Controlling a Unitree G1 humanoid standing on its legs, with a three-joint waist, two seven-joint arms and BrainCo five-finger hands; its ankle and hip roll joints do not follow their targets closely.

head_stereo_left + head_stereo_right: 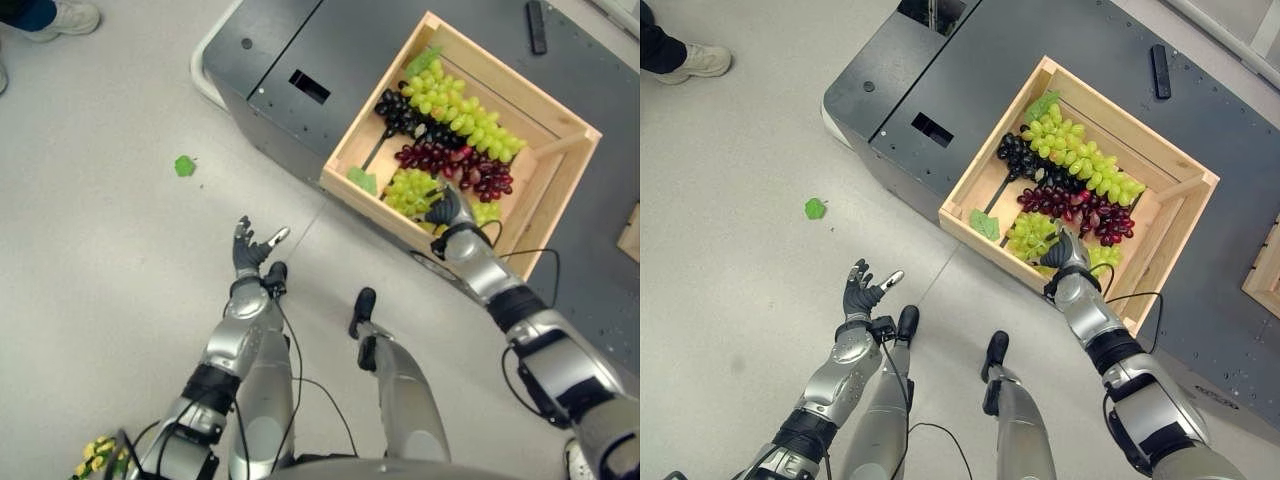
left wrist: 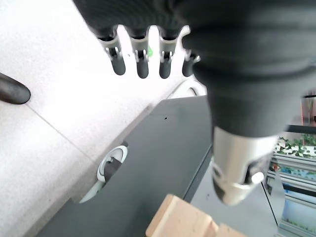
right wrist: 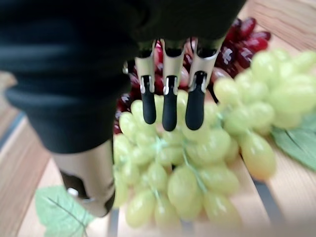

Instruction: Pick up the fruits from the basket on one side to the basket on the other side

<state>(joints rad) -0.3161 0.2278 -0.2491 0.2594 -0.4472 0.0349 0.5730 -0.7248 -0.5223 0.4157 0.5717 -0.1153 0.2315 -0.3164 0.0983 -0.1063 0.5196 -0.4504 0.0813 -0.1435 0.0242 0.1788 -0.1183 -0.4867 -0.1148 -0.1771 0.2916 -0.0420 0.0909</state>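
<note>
Right robot hand (image 3: 168,98) over green grapes (image 3: 187,163), contact unclear

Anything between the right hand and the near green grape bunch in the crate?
Nothing visible. The right hand hangs open directly over the near green grape bunch in the wooden crate, fingers straight above the grapes with no clear gap. The dark red bunch lies beyond it.

Pale speckled floor (image 1: 110,240) with a seam; dark grey platform (image 1: 970,90); stray green leaf (image 1: 185,166); person's shoe (image 1: 62,19).
</note>
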